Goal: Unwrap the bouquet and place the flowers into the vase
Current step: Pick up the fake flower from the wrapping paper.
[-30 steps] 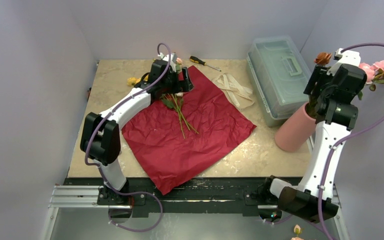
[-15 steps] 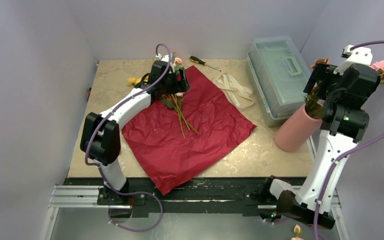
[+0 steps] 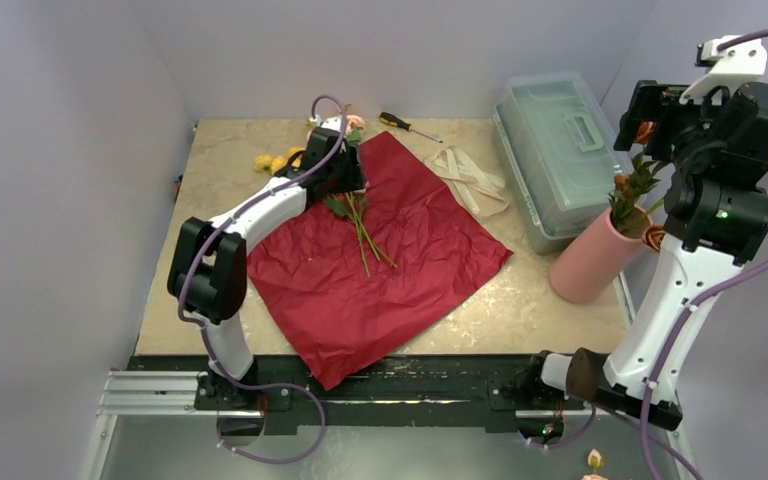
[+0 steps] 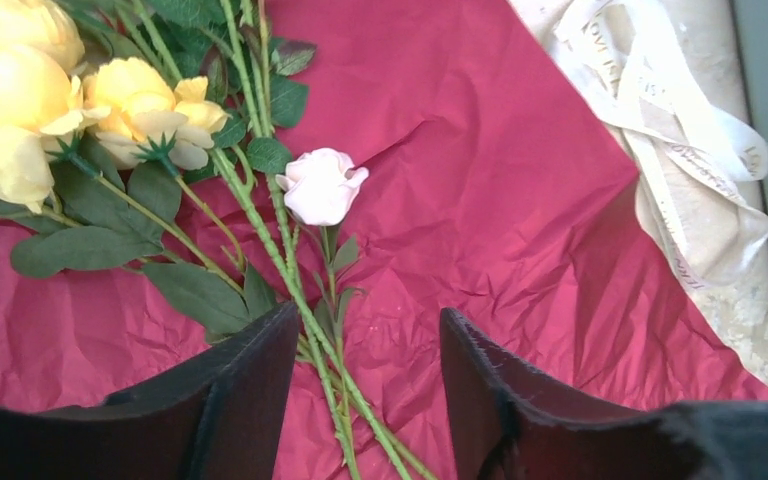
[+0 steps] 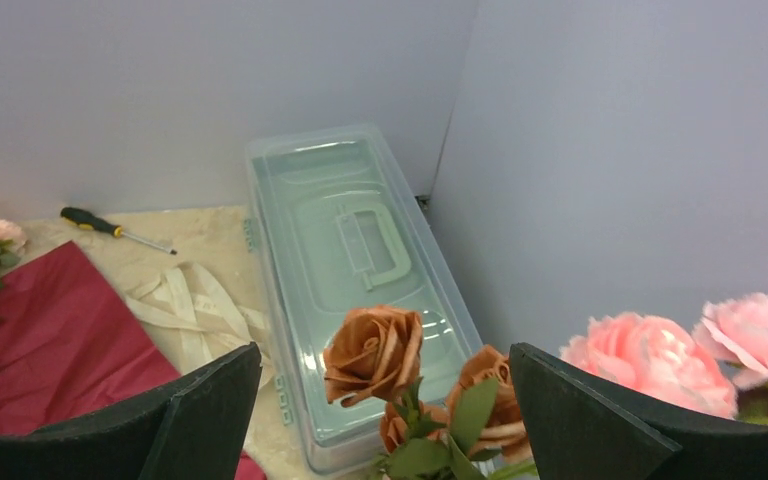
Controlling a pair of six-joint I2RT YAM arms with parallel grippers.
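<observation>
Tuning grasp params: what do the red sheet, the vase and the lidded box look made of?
Red sheet: thin matte paper, judging by its sharp crinkles. Vase: smooth matte salmon-pink, ceramic or plastic, cannot tell which. Box: translucent greenish plastic, slightly glossy, moulded handle.

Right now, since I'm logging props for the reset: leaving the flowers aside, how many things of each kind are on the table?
Red paper sheet: 1
Cream ribbon tangle: 1
Screwdriver: 1
Clear plastic box: 1
Pink vase: 1
Total: 5
</observation>
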